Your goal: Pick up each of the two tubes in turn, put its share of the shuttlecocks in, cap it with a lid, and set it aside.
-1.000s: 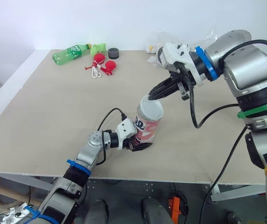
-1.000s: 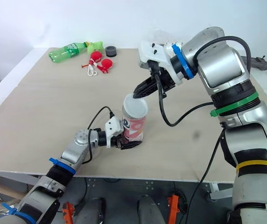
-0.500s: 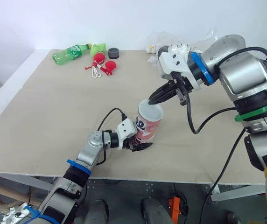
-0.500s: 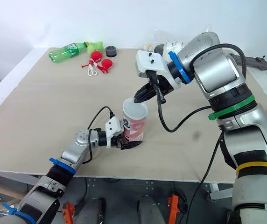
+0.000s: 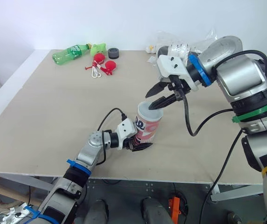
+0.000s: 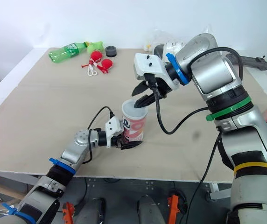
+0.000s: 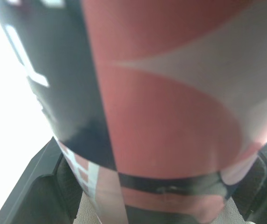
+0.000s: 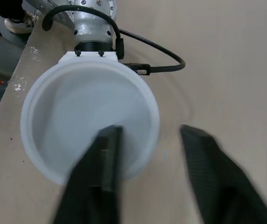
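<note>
A short tube (image 5: 147, 131) with a red, white and black print stands upright near the table's front edge. My left gripper (image 5: 136, 140) is shut on its lower part, one finger on each side (image 7: 35, 186). A white lid (image 5: 151, 112) sits on the tube's mouth. My right gripper (image 5: 149, 101) hovers just above the lid's far rim, open and holding nothing. In the right wrist view one finger (image 8: 103, 168) lies over the lid (image 8: 77, 112) and the other stands outside its rim.
At the table's far left lie a green bottle (image 5: 70, 52), a green toy (image 5: 98, 48), a black ring (image 5: 113, 53) and red pieces with a white cord (image 5: 103, 65). A crumpled clear bag (image 5: 171, 39) sits behind the right arm. The table (image 5: 54, 107) ends just in front of the tube.
My right gripper was shut and empty above the tube; it came down a little and began to open. The left gripper and the tube have stayed put.
</note>
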